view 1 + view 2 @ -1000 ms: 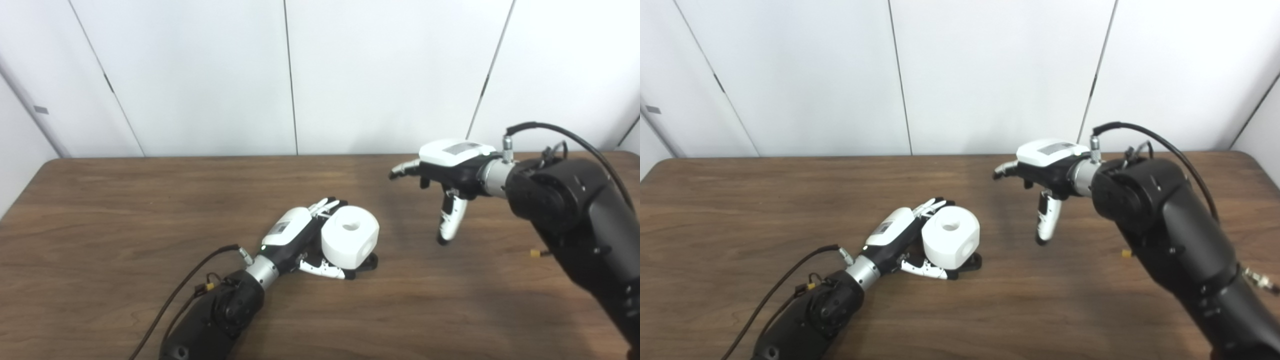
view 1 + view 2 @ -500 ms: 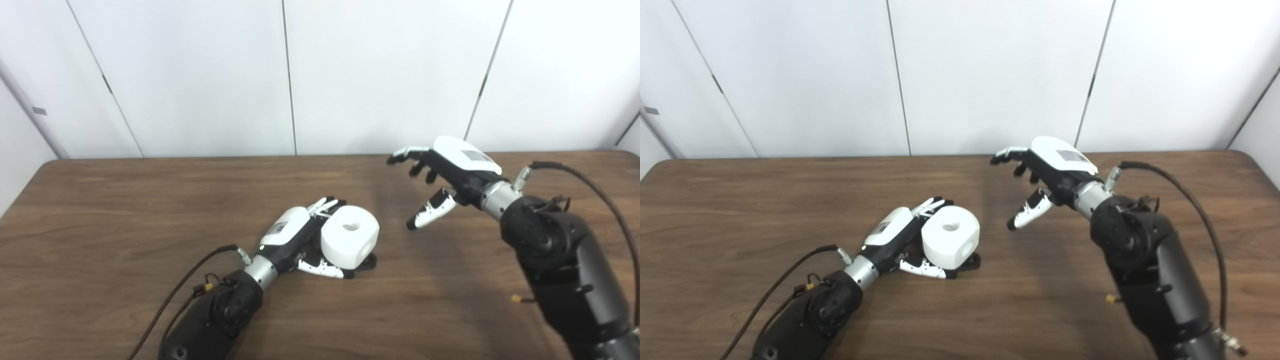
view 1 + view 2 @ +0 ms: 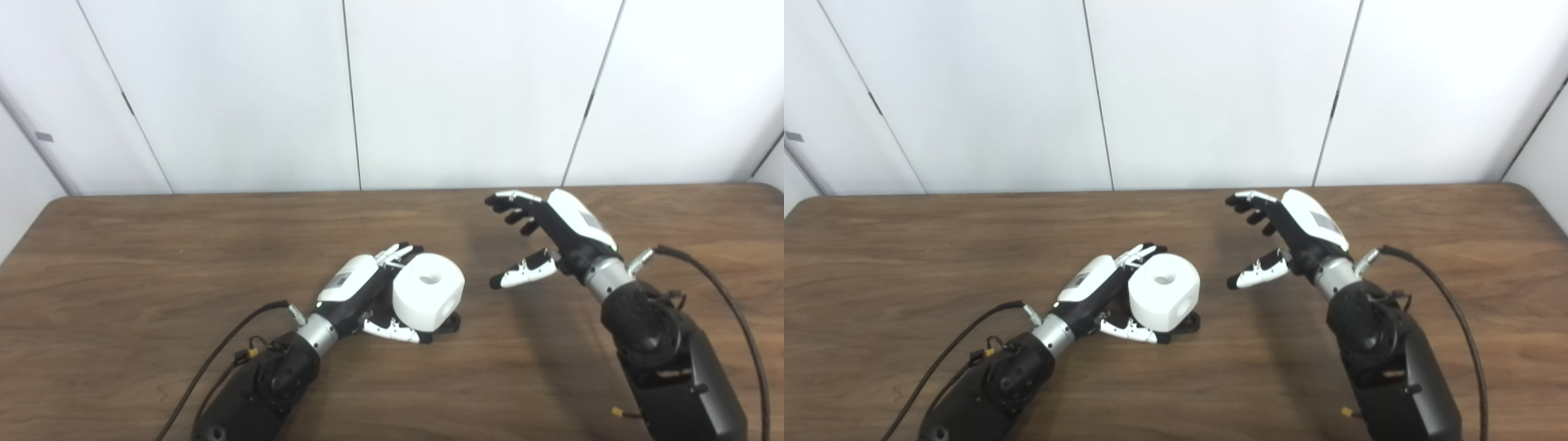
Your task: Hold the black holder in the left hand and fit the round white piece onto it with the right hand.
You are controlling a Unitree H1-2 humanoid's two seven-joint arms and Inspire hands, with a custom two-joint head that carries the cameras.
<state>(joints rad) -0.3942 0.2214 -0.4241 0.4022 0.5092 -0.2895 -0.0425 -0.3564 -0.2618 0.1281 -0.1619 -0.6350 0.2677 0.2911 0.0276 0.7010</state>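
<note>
No legible text anywhere.

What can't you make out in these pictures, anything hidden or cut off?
- Black holder: only a sliver shows in both eye views; the white piece covers the rest, so whether it is fully seated is unclear.
- Left hand: its palm side is hidden behind the white piece, so its grip is unclear.
- Right hand: open; its arm is cut off by the bottom edge.
</note>
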